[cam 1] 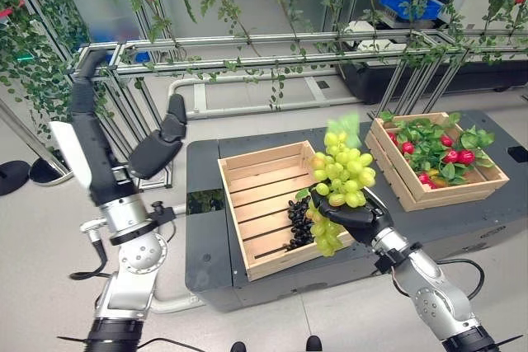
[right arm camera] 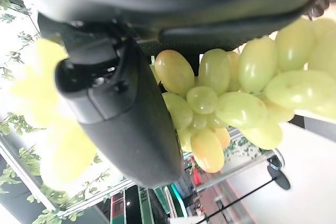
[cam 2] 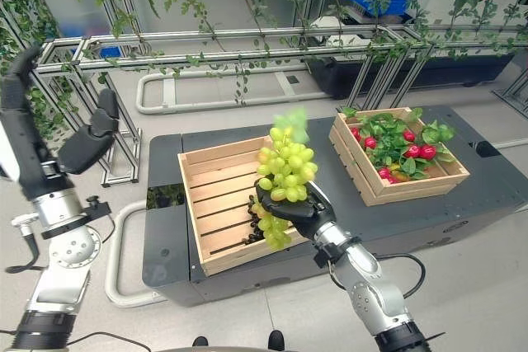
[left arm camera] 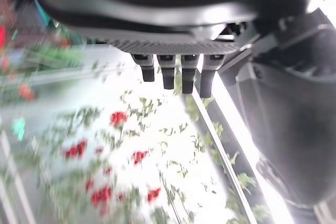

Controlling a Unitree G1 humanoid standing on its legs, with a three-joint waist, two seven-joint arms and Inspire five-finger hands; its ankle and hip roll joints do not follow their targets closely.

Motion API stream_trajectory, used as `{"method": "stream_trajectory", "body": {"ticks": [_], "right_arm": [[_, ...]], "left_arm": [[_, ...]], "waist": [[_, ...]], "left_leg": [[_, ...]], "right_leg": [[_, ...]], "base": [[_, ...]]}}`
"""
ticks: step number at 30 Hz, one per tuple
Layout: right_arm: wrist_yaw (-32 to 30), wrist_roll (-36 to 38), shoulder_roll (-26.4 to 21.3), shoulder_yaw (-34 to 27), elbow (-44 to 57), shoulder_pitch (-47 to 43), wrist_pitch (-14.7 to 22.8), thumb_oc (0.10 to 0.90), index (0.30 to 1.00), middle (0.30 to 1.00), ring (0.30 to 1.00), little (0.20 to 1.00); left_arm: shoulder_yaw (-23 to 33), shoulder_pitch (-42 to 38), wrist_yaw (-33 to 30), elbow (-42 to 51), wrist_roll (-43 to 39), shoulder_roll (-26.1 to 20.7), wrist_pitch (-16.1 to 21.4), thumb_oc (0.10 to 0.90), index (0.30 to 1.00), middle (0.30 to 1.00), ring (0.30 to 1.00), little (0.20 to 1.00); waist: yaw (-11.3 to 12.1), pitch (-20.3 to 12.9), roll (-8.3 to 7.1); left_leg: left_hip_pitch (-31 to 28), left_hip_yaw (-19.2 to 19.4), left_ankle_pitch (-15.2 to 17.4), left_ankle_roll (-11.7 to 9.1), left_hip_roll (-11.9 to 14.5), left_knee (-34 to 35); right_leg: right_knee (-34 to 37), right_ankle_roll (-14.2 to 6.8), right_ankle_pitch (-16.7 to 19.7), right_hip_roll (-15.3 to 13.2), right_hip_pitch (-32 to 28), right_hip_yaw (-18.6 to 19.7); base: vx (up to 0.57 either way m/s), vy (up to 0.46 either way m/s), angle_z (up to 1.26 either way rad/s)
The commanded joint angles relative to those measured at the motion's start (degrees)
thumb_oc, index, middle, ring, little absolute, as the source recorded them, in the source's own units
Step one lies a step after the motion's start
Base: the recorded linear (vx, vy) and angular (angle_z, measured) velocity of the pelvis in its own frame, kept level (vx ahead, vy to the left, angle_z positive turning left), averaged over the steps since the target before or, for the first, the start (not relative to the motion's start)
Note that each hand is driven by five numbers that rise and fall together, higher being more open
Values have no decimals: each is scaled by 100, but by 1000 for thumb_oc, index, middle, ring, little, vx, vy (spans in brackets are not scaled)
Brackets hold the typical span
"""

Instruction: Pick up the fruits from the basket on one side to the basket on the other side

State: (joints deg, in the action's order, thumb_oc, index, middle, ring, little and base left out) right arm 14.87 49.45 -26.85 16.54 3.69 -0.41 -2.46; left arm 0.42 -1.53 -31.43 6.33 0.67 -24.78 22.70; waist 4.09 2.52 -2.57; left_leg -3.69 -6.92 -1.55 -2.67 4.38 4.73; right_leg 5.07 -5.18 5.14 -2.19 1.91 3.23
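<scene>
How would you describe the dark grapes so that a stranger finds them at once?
On the dark table stand two wooden crates; take the nearer crate, on the robot's left. The dark grapes lie on its slats by its right wall, just beside the right hand. They are almost black, unlike the green grapes that hand holds.

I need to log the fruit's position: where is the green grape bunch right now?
The green grape bunch is in the right hand, above the near right corner of the wooden crate, beside the dark grapes.

Head stereo pair looking down, sharing both crates (cam 1: 272,204), wrist cameras close along each hand
</scene>
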Motion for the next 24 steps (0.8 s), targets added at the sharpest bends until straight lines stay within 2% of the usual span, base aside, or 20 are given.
{"method": "stream_trajectory", "body": {"ticks": [1, 3, 4, 7, 12, 14, 15, 16, 17, 20, 21, 24], "right_arm": [[322, 233, 334, -146, 661, -760, 734, 400, 300, 300, 300, 300], [270, 223, 331, -132, 669, -770, 740, 400, 300, 300, 300, 300], [224, 237, 327, -142, 657, -763, 804, 400, 300, 300, 300, 300], [201, 268, 304, -229, 629, -706, 928, 400, 300, 300, 300, 300], [245, 161, 357, -415, 576, -629, 1258, 400, 300, 300, 300, 300], [324, 191, 391, -520, 580, -624, 1285, 400, 300, 300, 300, 300], [338, 199, 402, -534, 577, -641, 1269, 400, 300, 300, 300, 300], [384, 290, 384, -563, 591, -719, 1207, 400, 300, 300, 300, 300], [392, 317, 371, -567, 589, -743, 1200, 400, 300, 300, 300, 300], [660, 358, 256, -532, 555, -898, 1238, 400, 300, 300, 300, 300], [696, 391, 221, -461, 574, -950, 1314, 400, 300, 300, 300, 300], [725, 363, 213, -383, 577, -950, 1484, 400, 300, 300, 300, 300]], "left_arm": [[54, -124, 769, 338, -961, -120, 565, 800, 900, 900, 900, 900], [20, -118, 854, 336, -1040, -111, 562, 800, 900, 900, 900, 900], [-83, -155, 1098, 325, -1451, -81, 524, 800, 900, 900, 900, 900], [-282, -271, 1479, 265, -1743, -57, 646, 800, 900, 900, 900, 900], [-616, -420, 2219, 368, -2587, -29, 724, 800, 900, 900, 900, 900], [-702, -442, 2403, 376, -2804, 0, 692, 800, 900, 900, 900, 900], [-727, -454, 2428, 366, -2816, 8, 690, 800, 900, 900, 900, 900], [-771, -512, 2422, 344, -2841, -6, 633, 800, 900, 900, 900, 900], [-775, -530, 2427, 338, -2840, -14, 634, 800, 900, 900, 900, 900], [-834, -650, 2570, 346, -2850, -103, 620, 800, 900, 900, 900, 900], [-894, -652, 2571, 365, -2872, -148, 631, 800, 900, 900, 900, 900], [-918, -647, 2644, 423, -2891, -212, 613, 800, 900, 900, 900, 900]], "waist": [[98, -125, -86], [100, -105, -85], [68, -80, -78], [-26, -26, -58], [-217, 271, -11], [-235, 369, -23], [-236, 391, -24], [-224, 431, 7], [-214, 437, 2], [-160, 455, 108], [-130, 465, 167], [-58, 453, 185]], "left_leg": [[248, -560, -37, 155, -519, -93], [254, -473, 4, 170, -538, -158], [251, -335, 60, 209, -584, -223], [228, -135, 166, 278, -656, -291], [186, 159, 348, 469, -861, -412], [146, 238, 413, 512, -947, -414], [125, 253, 419, 519, -954, -398], [38, 301, 393, 537, -942, -260], [55, 324, 355, 537, -948, -238], [32, 490, 202, 572, -884, -34], [85, 630, 119, 599, -829, -26], [225, 876, 96, 667, -789, -111]], "right_leg": [[-7, 41, -162, -49, -333, -75], [-7, 37, -155, -79, -348, -61], [-7, 14, -128, -153, -364, -70], [-7, -81, -47, -304, -334, -47], [-187, -369, 279, -557, -12, 105], [-114, -490, 536, -694, 146, 31], [-121, -509, 582, -716, 195, -14], [-217, -535, 569, -717, 242, -250], [-246, -535, 586, -718, 279, -275], [-922, -443, 195, -570, 335, -743], [-1566, -374, -8, -517, 368, -983], [-2264, -245, -303, -508, 325, -1240]], "base": [[-84, 237, -85], [-87, 249, -83], [-102, 301, -63], [-134, 366, -33], [-133, 304, -23], [-104, 193, -38], [-98, 132, -58], [-106, 96, -65], [-147, 103, -98], [-174, 47, -109], [-178, 21, -91], [-148, -23, -61]]}}
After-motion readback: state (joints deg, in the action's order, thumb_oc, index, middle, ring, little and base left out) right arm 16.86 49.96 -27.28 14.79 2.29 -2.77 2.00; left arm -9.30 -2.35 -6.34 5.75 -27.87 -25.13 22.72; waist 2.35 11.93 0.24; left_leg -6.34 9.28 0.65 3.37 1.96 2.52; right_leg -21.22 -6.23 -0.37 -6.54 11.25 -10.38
